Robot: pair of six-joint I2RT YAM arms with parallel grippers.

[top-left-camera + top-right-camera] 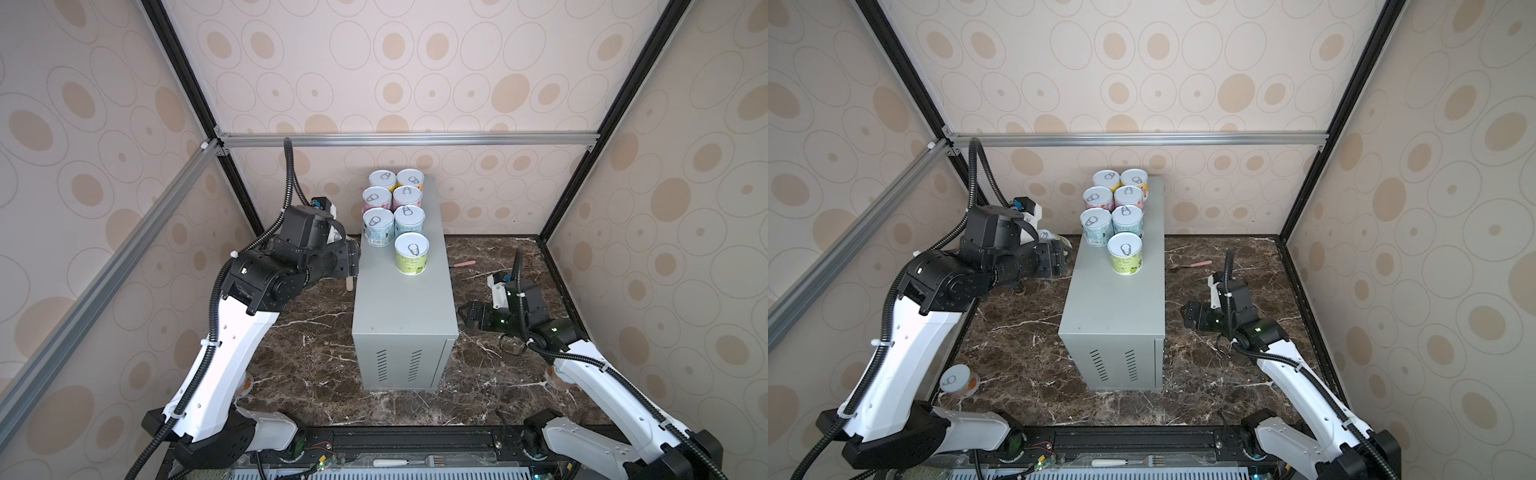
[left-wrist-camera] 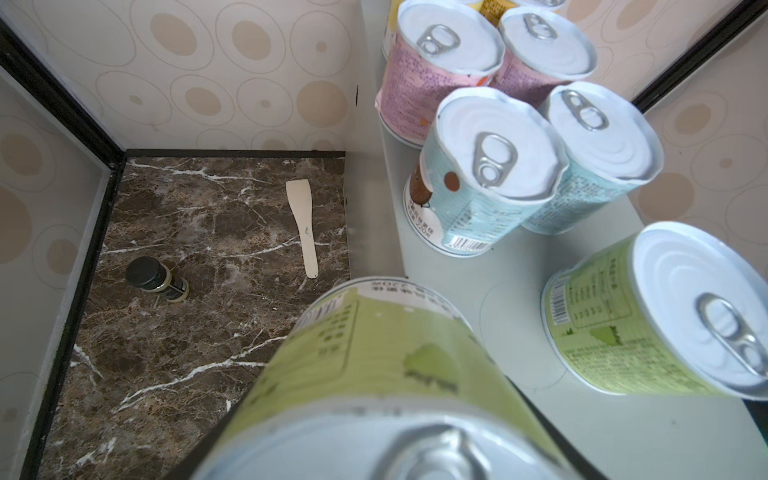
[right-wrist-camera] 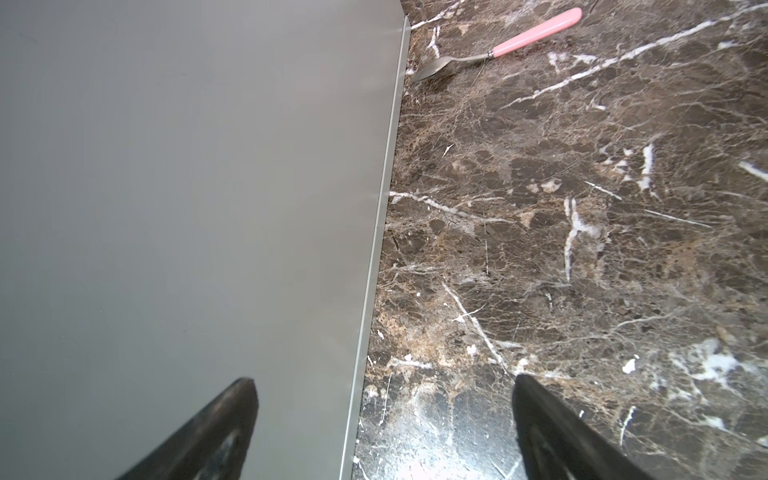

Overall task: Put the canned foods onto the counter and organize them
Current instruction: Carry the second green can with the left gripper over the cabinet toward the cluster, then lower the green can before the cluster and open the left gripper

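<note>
Marble surface [image 1: 316,345], dark brown, carries the grey metal counter [image 1: 405,316] at centre. Right gripper [image 3: 382,386] sits low beside the counter's right wall, fingers spread wide with nothing between them. Left gripper [image 1: 352,259] is at the counter's left edge, level with its top, fingers clasping a green-labelled can [image 2: 374,361]. Seven cans [image 1: 409,218] stand upright on the counter's far end: three pairs, then a single lime can [image 1: 411,253]. Orange-labelled can [image 1: 959,380] stands on the marble by the left arm's base. Pink-handled spoon [image 3: 519,37] lies right of the counter.

Arms [image 1: 232,345] white-shelled, blk joints; ribbed blk cables [image 1: 212,307] w/ zip ties.
</note>
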